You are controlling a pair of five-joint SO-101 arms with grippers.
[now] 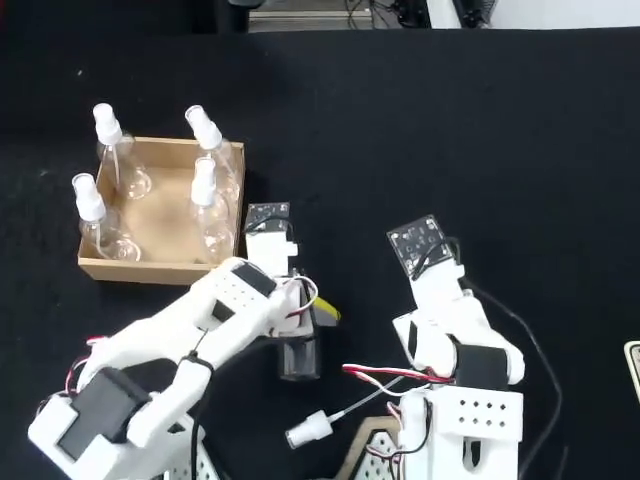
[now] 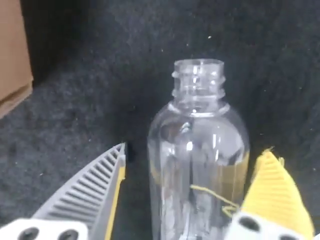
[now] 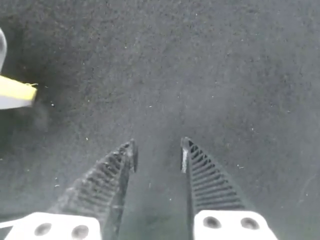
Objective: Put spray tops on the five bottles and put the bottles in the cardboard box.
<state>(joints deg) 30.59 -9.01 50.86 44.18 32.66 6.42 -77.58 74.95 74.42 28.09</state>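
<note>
A clear bottle (image 2: 197, 145) with a bare threaded neck lies on its side between the fingers of my left gripper (image 2: 196, 150). That gripper is open: the yellow-backed finger (image 2: 272, 185) is at the bottle's side and a gap shows by the other finger (image 2: 95, 185). From above, the same bottle (image 1: 300, 358) is in front of the cardboard box (image 1: 160, 268). The box holds several bottles with white spray tops (image 1: 205, 185). A loose spray top (image 1: 310, 430) lies near the front edge. My right gripper (image 3: 157, 147) is open over bare black cloth, holding nothing.
The right arm (image 1: 455, 340) stands right of the bottle, with red and white wires trailing toward the loose spray top. A wooden base plate (image 1: 365, 455) lies at the front edge, and a pale object (image 1: 632, 362) at the far right.
</note>
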